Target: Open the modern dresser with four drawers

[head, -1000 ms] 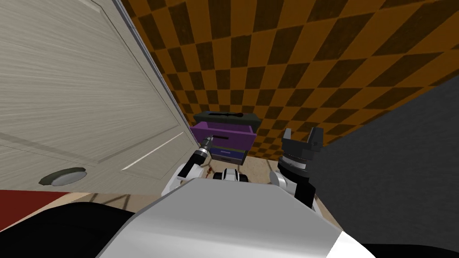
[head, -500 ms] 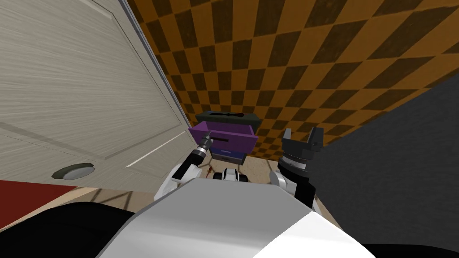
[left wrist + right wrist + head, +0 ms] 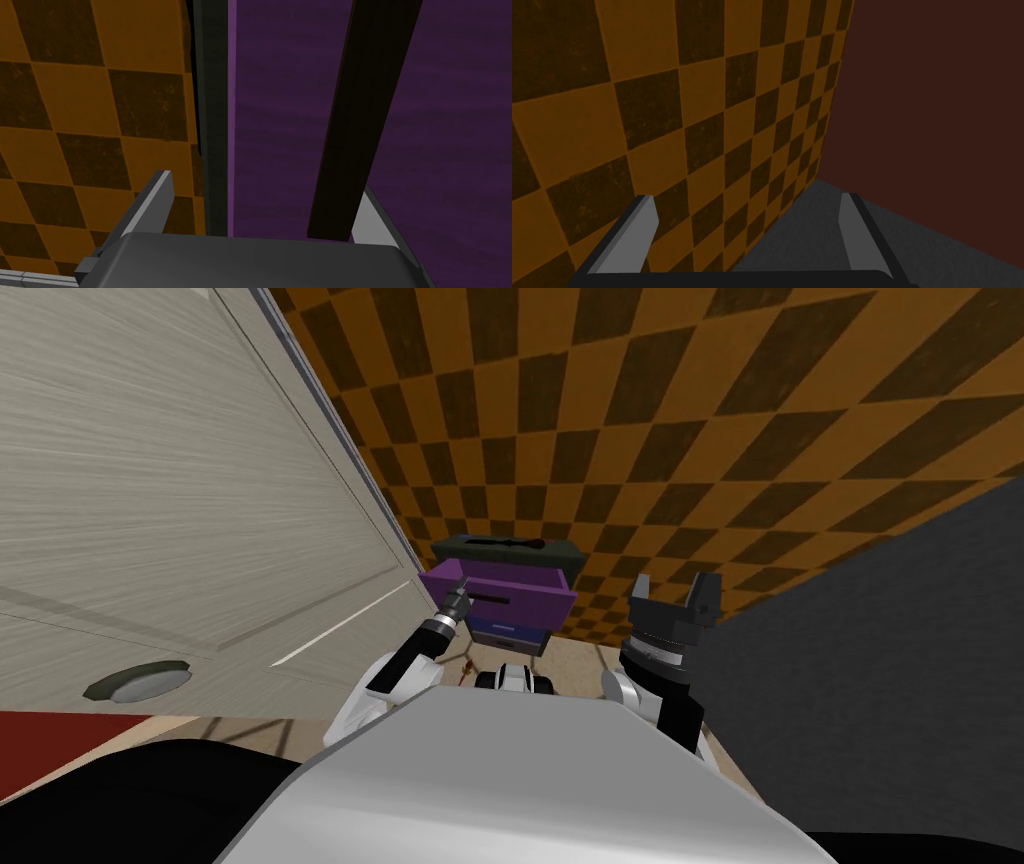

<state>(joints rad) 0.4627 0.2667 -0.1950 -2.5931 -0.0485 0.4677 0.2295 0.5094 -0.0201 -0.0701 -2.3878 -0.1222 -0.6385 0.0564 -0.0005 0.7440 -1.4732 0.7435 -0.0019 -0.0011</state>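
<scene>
Reaching low and forward, the left gripper [image 3: 459, 591] is at the left end of the dresser's [image 3: 560, 554] purple top drawer [image 3: 525, 598]. Its fingers stand wide apart and hold nothing. In the left wrist view the drawer's black bar handle [image 3: 365, 115] crosses in front of one finger [image 3: 375, 217], while the other finger [image 3: 155, 200] lies off the drawer's edge, over the orange and brown checkered wall [image 3: 75, 100].

The dresser sits small on the floor against that wall, just beside the pale panelled door [image 3: 180, 488]. The purple drawer juts out from the dark body, standing proud of the blue drawer [image 3: 512, 632] below it, which sits further in. What the purple drawer holds cannot be made out from this angle. A black elongated shape [image 3: 505, 545] lies on the dresser's dark top; I cannot tell what it is.

The right gripper [image 3: 674, 584] is raised to the right of the dresser, well apart from it, its fingers spread and empty.
</scene>
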